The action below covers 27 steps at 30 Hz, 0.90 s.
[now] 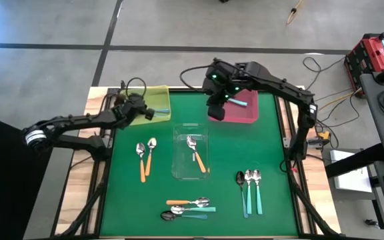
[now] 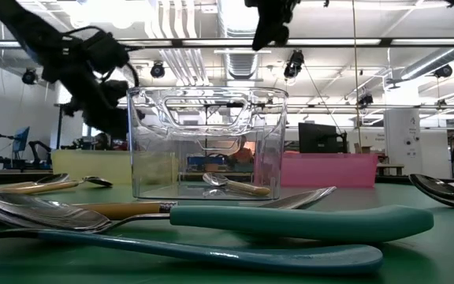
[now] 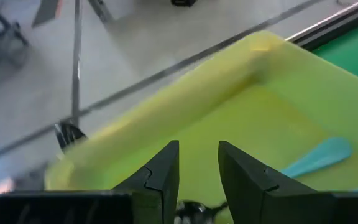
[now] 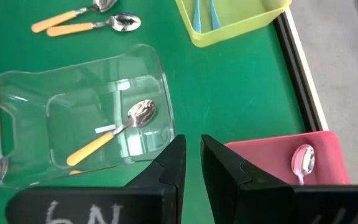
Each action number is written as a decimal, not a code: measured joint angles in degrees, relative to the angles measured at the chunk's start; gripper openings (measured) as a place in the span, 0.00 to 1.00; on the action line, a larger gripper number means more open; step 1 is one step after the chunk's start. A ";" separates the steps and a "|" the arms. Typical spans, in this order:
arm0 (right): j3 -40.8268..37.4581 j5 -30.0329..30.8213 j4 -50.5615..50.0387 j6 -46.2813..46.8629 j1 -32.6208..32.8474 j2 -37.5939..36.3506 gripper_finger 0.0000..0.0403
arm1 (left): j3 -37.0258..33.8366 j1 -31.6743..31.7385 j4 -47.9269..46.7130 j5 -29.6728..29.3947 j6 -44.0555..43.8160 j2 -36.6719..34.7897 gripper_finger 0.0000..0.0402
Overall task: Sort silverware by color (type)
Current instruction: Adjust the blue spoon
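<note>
I have the left gripper [image 3: 197, 163] hovering over the shallow yellow plastic tray [image 1: 157, 101] at the far left corner of the green mat [image 1: 225, 153]; its fingers stand slightly apart with nothing between them, and a teal spoon handle [image 3: 319, 158] lies on the tray floor just beside them. The right gripper [image 4: 192, 155] hangs above the near edge of the pink plastic tray [image 1: 244, 111] at the far right, fingers nearly pressed together and empty; a silver spoon bowl [image 4: 303, 159] rests inside that tray.

One orange-handled spoon [image 4: 112, 132] lies in the clear plastic bin [image 1: 191, 152] at mid-table. Two orange-handled spoons [image 1: 146, 157] lie left of the bin. Three teal-handled spoons [image 1: 249, 191] lie to its near right. A mixed cluster of spoons [image 1: 189, 207] sits along the near edge.

Bare mat separates the bin from both trays, and the groups are well apart from one another.
</note>
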 joint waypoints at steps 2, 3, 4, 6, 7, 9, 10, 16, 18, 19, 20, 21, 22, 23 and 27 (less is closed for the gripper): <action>0.00 0.02 -0.31 0.04 0.26 -1.52 0.11 | 2.53 0.00 -2.92 0.01 4.13 0.04 0.23; 0.00 0.00 -0.86 0.02 0.28 -2.28 0.11 | 3.97 0.00 -4.87 0.37 6.18 0.14 0.23; 0.00 0.00 -1.35 0.02 0.32 -3.04 0.11 | 5.47 0.02 -6.75 1.12 8.13 0.31 0.23; 0.00 0.04 -1.72 0.18 0.58 -4.40 0.11 | 8.40 0.33 -10.77 4.43 12.30 0.65 0.22; 0.00 0.00 -2.02 0.17 0.68 -5.05 0.11 | 9.86 0.59 -12.72 6.94 14.51 0.87 0.22; 0.00 0.08 -2.56 0.17 0.94 -6.18 0.11 | 12.73 1.40 -15.92 13.89 18.65 1.52 0.19; 0.00 0.08 -2.53 0.17 1.20 -6.68 0.11 | 14.11 1.98 -17.62 17.71 20.99 1.91 0.18; 0.00 0.04 -3.21 -0.09 2.18 -9.23 0.11 | 21.28 7.14 -28.74 28.00 32.59 6.10 0.03; 0.00 0.04 -4.16 -0.57 2.18 -9.75 0.11 | 23.35 9.69 -32.08 28.98 35.99 8.48 0.01; 0.00 0.04 -4.64 -0.71 2.18 -9.98 0.11 | 24.14 10.91 -34.04 29.40 37.68 9.77 0.01; 0.00 0.07 -4.91 -0.73 2.16 -10.18 0.11 | 24.74 12.02 -35.77 29.54 39.54 11.15 0.01; 0.00 0.09 -5.16 -0.87 2.16 -10.31 0.11 | 25.34 13.18 -37.02 29.93 40.97 12.74 0.00; 0.00 0.09 -5.47 -1.02 2.16 -10.44 0.11 | 25.94 14.30 -37.92 30.74 42.02 14.28 0.00; 0.00 0.09 -5.63 -1.37 2.16 -10.49 0.11 | 26.44 15.34 -39.04 31.71 42.82 15.71 0.00; 0.00 0.07 -5.93 -2.00 2.16 -10.49 0.11 | 28.31 17.73 -42.91 33.48 46.35 21.41 0.00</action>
